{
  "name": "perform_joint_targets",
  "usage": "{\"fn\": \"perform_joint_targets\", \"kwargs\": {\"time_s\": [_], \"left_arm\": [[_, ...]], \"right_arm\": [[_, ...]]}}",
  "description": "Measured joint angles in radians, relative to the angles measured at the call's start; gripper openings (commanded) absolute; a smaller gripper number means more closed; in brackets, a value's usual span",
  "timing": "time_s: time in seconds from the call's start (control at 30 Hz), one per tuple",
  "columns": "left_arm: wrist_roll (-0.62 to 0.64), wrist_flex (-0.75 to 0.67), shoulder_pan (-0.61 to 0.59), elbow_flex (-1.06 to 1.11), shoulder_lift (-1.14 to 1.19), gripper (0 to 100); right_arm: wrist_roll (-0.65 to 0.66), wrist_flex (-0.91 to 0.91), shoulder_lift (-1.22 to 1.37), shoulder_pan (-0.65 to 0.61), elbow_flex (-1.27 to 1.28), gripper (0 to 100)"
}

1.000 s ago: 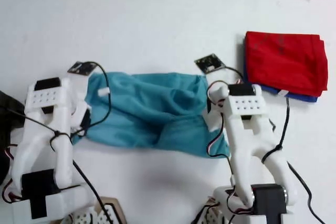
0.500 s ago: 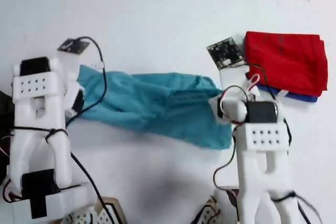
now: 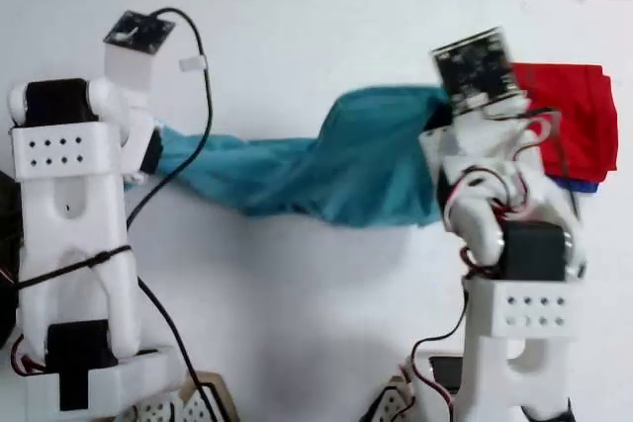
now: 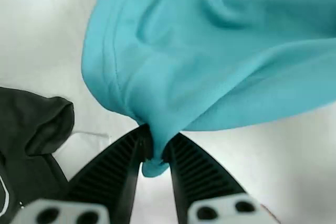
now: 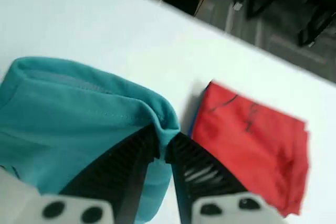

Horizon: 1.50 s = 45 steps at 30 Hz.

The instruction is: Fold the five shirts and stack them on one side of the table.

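The teal shirt (image 3: 326, 160) is stretching across the middle of the desk (image 3: 297, 46), running as a bunched band from the left arm to the right arm. Its left end is narrowing into a twisted strip, while its right end is spreading wider and reaching farther across the desk. Whether its sagging middle is touching the desk is not something the views are settling.

The left fingers (image 4: 115, 166) are closing almost fully on the shirt's left end, pinching a small fold of teal cloth between them; a stitched hem is curling just beside that grip, and a little nub of fabric is poking out below the tips. The right fingers (image 5: 126, 166) are likewise closing nearly together on the shirt's right end, clamping a folded hem edge between the ridged black pads, with the rest of the cloth draping away to the left.

Just right of the right arm's grip, the red shirt (image 3: 569, 116) is lying folded at the far right of the desk, apart from the teal cloth. It is resting on top of a folded blue shirt (image 3: 579, 185), whose edge is peeking out along the near side and the left side of the red one.

At the left edge of the desk, beside the left arm, a black garment (image 4: 37, 129) is lying crumpled, near the teal shirt's held end but not touching it.
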Motion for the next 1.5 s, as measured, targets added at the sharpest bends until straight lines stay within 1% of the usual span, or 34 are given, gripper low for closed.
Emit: {"fn": "perform_joint_targets", "kwargs": {"time_s": [0.13, 0.23, 0.4, 0.57, 0.73, 1.07, 1.27, 1.5], "left_arm": [[0.061, 0.0, 0.0, -0.057, -0.015, 3], [0.086, 0.0, 0.008, -0.086, -0.094, 3], [0.092, 0.0, 0.02, -0.12, -0.275, 3], [0.092, 0.002, 0.02, -0.137, -0.407, 3], [0.092, 0.002, 0.02, -0.175, -0.511, 3], [0.092, 0.002, 0.02, -0.137, -0.539, 3], [0.092, 0.002, 0.02, -0.238, -0.582, 3], [0.092, -0.002, 0.02, -0.252, -0.669, 3]], "right_arm": [[0.0, 0.0, -0.003, 0.043, -0.101, 1.8], [0.0, 0.0, -0.003, 0.06, -0.16, 1.8], [0.0, 0.0, -0.005, 0.061, -0.233, 1.8], [0.0, 0.003, -0.009, 0.061, -0.302, 1.8], [0.0, 0.005, -0.091, 0.061, -0.394, 1.8], [0.002, 0.005, -0.146, 0.063, -0.559, 1.8], [0.002, 0.005, -0.15, 0.063, -0.683, 1.8], [0.002, 0.005, -0.166, 0.069, -0.804, 1.8]]}}
